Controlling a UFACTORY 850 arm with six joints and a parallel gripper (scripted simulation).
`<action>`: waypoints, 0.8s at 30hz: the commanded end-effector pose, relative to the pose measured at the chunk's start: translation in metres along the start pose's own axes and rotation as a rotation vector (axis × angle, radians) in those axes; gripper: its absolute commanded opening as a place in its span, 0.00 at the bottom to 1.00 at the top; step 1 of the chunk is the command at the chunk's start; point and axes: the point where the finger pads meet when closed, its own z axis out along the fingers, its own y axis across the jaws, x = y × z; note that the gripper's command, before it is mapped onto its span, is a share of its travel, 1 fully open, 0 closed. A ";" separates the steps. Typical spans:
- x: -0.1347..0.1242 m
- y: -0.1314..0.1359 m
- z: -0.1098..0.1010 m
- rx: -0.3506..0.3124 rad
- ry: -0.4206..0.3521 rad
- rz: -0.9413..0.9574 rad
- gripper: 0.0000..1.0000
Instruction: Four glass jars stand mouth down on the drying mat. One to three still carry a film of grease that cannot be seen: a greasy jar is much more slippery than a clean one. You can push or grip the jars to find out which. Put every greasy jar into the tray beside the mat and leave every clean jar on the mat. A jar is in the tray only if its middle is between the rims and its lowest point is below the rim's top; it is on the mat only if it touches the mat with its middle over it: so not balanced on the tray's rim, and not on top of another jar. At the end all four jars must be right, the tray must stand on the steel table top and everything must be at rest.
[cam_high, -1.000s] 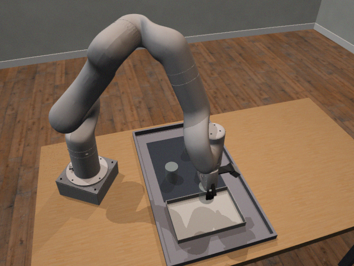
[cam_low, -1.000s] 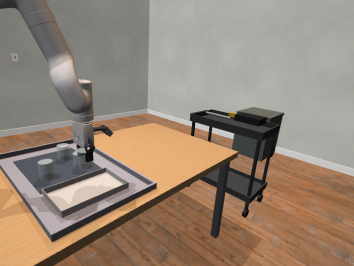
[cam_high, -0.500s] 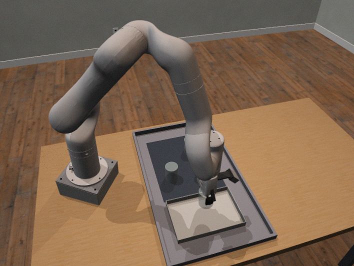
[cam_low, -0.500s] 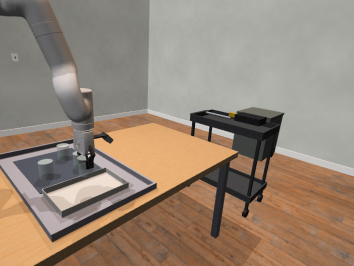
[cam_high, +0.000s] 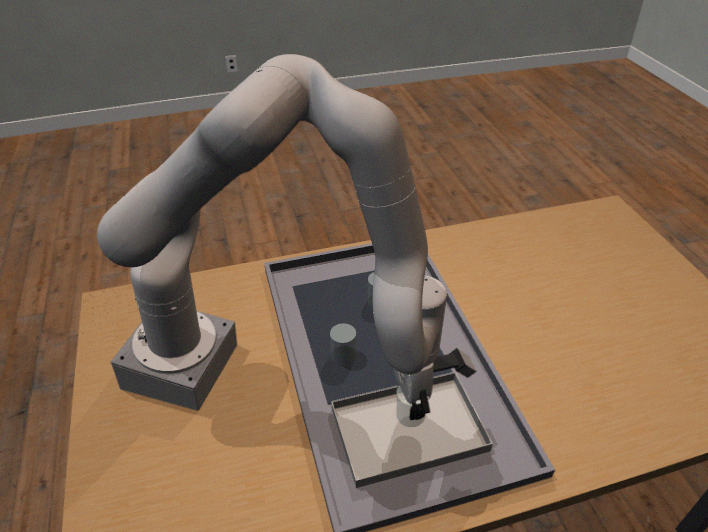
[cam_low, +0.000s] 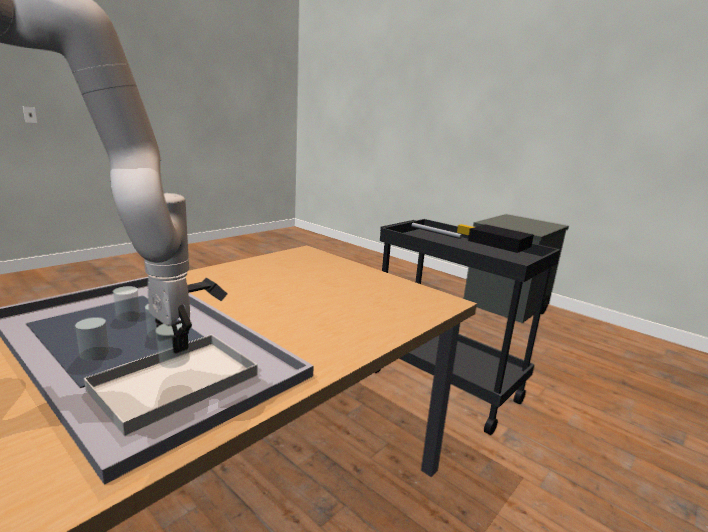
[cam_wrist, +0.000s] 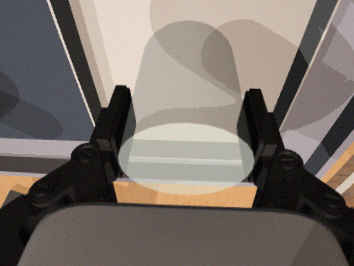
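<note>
While the black 2-finger gripper (cam_high: 420, 405) (cam_low: 171, 337) (cam_wrist: 186, 105) grips 1 clear glass jar (cam_high: 405, 405) (cam_low: 171, 355) (cam_wrist: 186, 160) | jar over shallow cream tray (cam_high: 372, 457) (cam_low: 128, 409) (cam_wrist: 115, 30) | other jars stand on dark mat (cam_high: 311, 308) (cam_low: 54, 337) (cam_wrist: 30, 90)

Smooth, see-through glass jars (cam_high: 342, 334) (cam_low: 91, 337) (cam_wrist: 187, 159), a matt dark mat (cam_high: 314, 320) (cam_low: 57, 337) (cam_wrist: 30, 90) and a grained wooden table (cam_high: 572, 286) (cam_low: 320, 291) (cam_wrist: 185, 197)

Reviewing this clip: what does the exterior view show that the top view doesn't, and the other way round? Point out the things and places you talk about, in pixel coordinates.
Only exterior: a black cart (cam_low: 457, 253), with a gray cabinet (cam_low: 497, 297) behind it.

Only top: the arm's gray base block (cam_high: 157, 388).

Both: the drying mat (cam_high: 311, 308) (cam_low: 57, 331), the tray (cam_high: 423, 464) (cam_low: 190, 398), a standing jar (cam_high: 343, 346) (cam_low: 91, 340) nearest the mat's tray end, and the claw (cam_high: 410, 403) (cam_low: 169, 335) shut on the gripped jar (cam_high: 403, 407) (cam_low: 165, 330).
</note>
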 end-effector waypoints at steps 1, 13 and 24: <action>0.001 0.001 0.011 -0.001 0.002 0.000 0.00; 0.001 0.001 0.024 -0.001 0.002 0.000 0.00; 0.001 0.001 0.038 -0.001 0.002 0.000 0.00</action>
